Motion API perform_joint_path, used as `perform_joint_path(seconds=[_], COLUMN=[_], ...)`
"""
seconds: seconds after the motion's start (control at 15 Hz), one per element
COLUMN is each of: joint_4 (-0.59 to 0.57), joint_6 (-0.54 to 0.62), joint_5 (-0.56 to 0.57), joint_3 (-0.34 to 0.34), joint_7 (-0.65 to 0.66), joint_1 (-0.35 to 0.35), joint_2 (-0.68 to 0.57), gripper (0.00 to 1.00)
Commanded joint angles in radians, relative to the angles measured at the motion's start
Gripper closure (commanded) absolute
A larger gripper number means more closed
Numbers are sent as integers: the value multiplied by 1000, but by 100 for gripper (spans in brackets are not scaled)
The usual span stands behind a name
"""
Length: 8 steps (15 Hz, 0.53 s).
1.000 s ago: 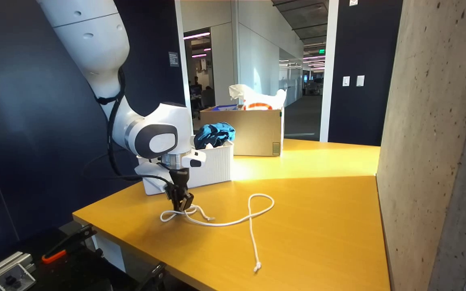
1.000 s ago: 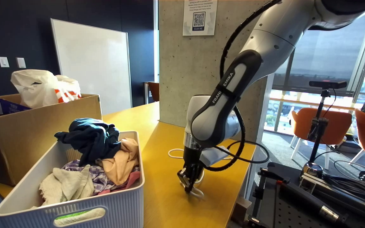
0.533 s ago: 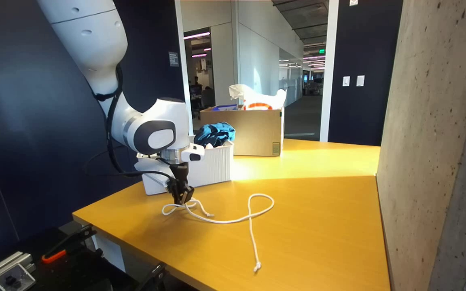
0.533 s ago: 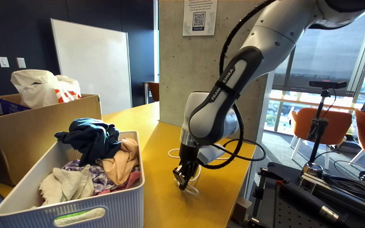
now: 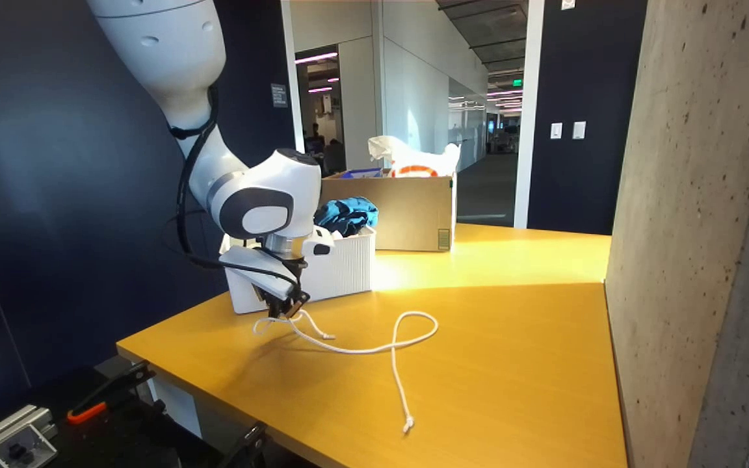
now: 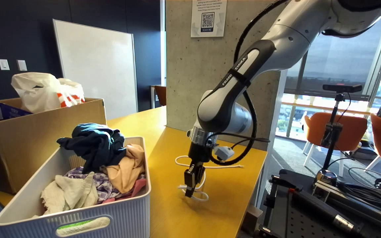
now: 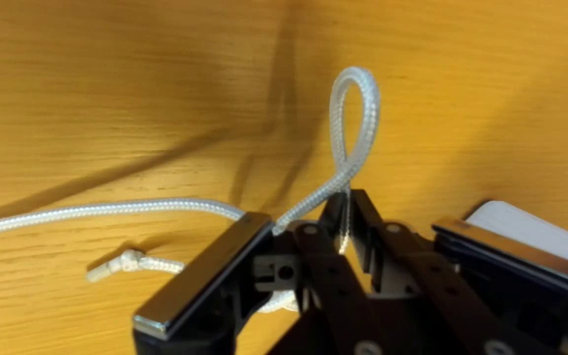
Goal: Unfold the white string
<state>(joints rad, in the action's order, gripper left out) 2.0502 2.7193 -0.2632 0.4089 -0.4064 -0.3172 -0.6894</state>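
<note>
Mostly, the white string (image 5: 358, 352) lies in bends on the yellow counter (image 5: 517, 370). Going left to right in an exterior view, first comes a small loop, held up a bit off the counter. Next come the robot's black jaws, pointing down and pinching a piece of the string between their tips. Just right of them pokes out a short end with a fat little knot. After that, a long piece sags down and runs right like a smile, then climbs and turns back to make a bigger, rounder loop. The string crosses itself at the lower left of that loop; I cannot tell which piece is on top. From there a long tail goes down the view and stops at another knot. In the wrist view, the string is round and bumpy, like a tiny braid, and the small loop is shaped like a skinny teardrop.
</note>
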Motion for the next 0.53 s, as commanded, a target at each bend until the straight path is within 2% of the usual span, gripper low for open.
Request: perform_joint_path(seconds=[0.0,0.07,0.2,0.47], joint_4=[-6,-14,-29,-54], joint_6=[-189,-253,-341,-437], joint_5=[-99,-122,-170,-234], joint_3=[117,116,77,3], joint_7=[-222,-266,-314,-354], joint_1=[-174,-192,-182,-135], joint_2=[10,13,23,30], gripper=[98,98,98,98])
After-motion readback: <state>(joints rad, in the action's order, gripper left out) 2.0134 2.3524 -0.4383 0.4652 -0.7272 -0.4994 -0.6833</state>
